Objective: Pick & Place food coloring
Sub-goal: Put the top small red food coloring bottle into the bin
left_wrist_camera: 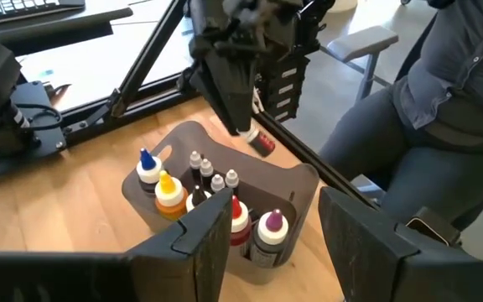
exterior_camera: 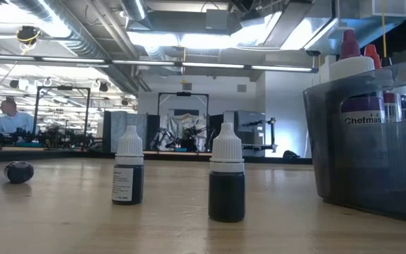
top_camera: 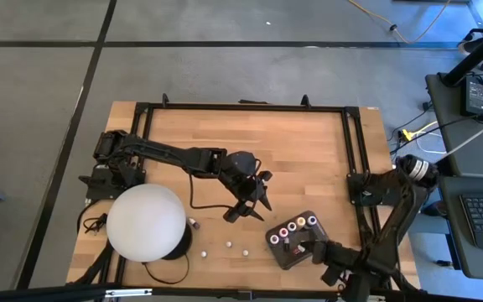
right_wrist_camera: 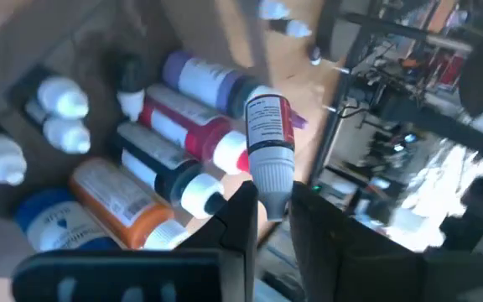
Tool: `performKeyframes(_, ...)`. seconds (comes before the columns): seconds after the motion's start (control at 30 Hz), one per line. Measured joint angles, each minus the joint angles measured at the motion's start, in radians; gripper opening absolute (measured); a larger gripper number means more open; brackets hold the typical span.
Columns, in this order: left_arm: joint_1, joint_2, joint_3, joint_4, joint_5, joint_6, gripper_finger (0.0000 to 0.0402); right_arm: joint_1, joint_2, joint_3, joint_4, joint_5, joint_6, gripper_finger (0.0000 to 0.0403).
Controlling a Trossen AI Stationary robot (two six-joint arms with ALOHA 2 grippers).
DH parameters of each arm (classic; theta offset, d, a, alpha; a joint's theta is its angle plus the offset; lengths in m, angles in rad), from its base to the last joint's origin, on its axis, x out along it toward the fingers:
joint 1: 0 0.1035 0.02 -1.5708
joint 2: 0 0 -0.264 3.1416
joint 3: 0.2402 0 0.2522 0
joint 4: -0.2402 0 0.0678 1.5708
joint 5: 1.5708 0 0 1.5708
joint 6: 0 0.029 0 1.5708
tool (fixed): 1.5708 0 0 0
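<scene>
Step in hand: the right tool point(right_wrist_camera: 268, 210) holds one small bottle point(right_wrist_camera: 268, 143) with a red label by its white top, right over the tray point(top_camera: 268, 239); I think it is putting this bottle in with the others.

Right tool: its two fingers are closed tight on the bottle's top; in the high view it sits at the near right part of the surface point(top_camera: 309, 151), just over the tray.

Left tool: the left tool point(top_camera: 248, 205) hangs over the middle of the surface, well apart from the tray; its fingers are part open with nothing in them; it waits.

Next move: I think the right tool needs to go down into a free spot between the bottles, then let go; the bottle is tilted, so it should be set down with care or it may tip or knock the others.

Tray: it is dark grey with round corners; inside stand many bottles of food coloring; a blue top point(left_wrist_camera: 147, 162), a yellow-orange one point(left_wrist_camera: 168, 190), a red one point(left_wrist_camera: 238, 216), a purple one point(left_wrist_camera: 272, 226) and some small white tops point(left_wrist_camera: 216, 180).

Still to pick: three or so tiny bottles stand on the surface near the front edge; two show close in the low view, one with a pale label point(exterior_camera: 128, 169) and one dark point(exterior_camera: 226, 176); both are upright and apart.

Other thing: a big white dome point(top_camera: 146, 221) sits near the left front corner.
</scene>
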State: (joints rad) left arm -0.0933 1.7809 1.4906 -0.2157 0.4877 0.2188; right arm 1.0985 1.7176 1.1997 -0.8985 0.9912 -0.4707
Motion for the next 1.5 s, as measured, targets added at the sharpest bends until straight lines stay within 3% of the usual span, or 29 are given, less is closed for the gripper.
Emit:
performKeyframes(0.13, 0.000, 0.000, 0.000, 0.002, 0.000, 0.001, 0.0174, -0.001, 0.031, 0.000, -0.001, -0.001, -0.037, 0.0065)
performKeyframes(0.33, 0.000, 0.000, 0.000, 0.002, 0.000, 0.001, 0.0172, -0.001, 0.035, 0.000, -0.001, -0.106, -0.050, 0.0065)
performKeyframes(0.47, 0.000, 0.000, 0.000, 0.002, 0.000, 0.001, 0.0175, -0.001, 0.035, 0.000, 0.002, -0.131, -0.148, 0.0065)
performKeyframes(0.83, 0.000, 0.000, 0.000, 0.002, 0.000, 0.002, 0.0171, -0.001, 0.035, 0.000, -0.001, -0.138, -0.173, 0.0065)
performKeyframes(1.03, 0.000, 0.000, 0.001, 0.011, 0.000, 0.003, 0.0175, -0.002, 0.035, -0.001, -0.023, -0.239, -0.401, 0.0065)
performKeyframes(1.5, 0.000, -0.001, 0.001, 0.013, 0.000, 0.001, 0.0174, -0.052, 0.091, -0.001, 0.017, -0.203, -0.644, 0.0066)
